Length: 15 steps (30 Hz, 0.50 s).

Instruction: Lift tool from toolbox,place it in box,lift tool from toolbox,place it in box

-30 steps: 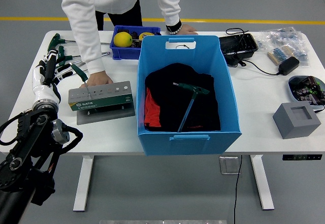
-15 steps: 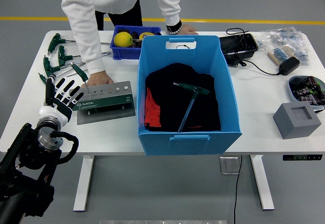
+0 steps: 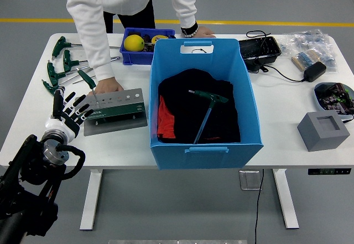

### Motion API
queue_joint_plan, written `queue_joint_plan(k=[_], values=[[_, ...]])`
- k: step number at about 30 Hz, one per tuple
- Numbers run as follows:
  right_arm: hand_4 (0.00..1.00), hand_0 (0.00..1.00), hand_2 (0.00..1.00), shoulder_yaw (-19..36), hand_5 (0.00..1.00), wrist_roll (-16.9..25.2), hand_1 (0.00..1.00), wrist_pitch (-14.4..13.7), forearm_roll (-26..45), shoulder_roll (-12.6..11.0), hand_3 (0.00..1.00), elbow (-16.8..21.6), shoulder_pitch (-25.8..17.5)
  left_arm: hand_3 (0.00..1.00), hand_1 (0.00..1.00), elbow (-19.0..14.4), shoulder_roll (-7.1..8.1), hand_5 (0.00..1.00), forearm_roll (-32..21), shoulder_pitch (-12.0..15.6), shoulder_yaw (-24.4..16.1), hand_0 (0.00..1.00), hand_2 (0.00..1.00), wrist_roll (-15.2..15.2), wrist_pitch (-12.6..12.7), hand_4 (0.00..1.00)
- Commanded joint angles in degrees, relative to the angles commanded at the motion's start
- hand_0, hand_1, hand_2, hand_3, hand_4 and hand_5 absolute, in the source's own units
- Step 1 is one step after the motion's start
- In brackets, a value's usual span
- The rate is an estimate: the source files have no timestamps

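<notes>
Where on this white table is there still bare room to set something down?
The widest bare patch lies between the big blue plastic box and the grey foam block. Another runs along the white table front edge, below the grey-green tool holder. The far left, with green-handled T-wrenches, is crowded.

l hand open beside toolbox

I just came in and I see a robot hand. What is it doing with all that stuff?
The robot's left hand hovers open and empty beside the green tool holder. A person's hand presses on the holder's far edge. One green-handled tool already lies on dark cloth in the blue box. More green-handled tools lie on the table, waiting.
</notes>
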Motion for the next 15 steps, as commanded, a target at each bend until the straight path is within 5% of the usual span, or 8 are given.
queue_joint_plan(k=[15], values=[[0.789, 0.692, 0.740, -1.3, 0.694, 0.1, 0.675, 0.1, 0.9, -0.1, 0.585, 0.0, 0.3, 0.800, 0.267, 2.7, 0.83, 0.831, -2.7, -3.3, 3.1, 0.262, 0.480, -0.4, 0.0, 0.639]])
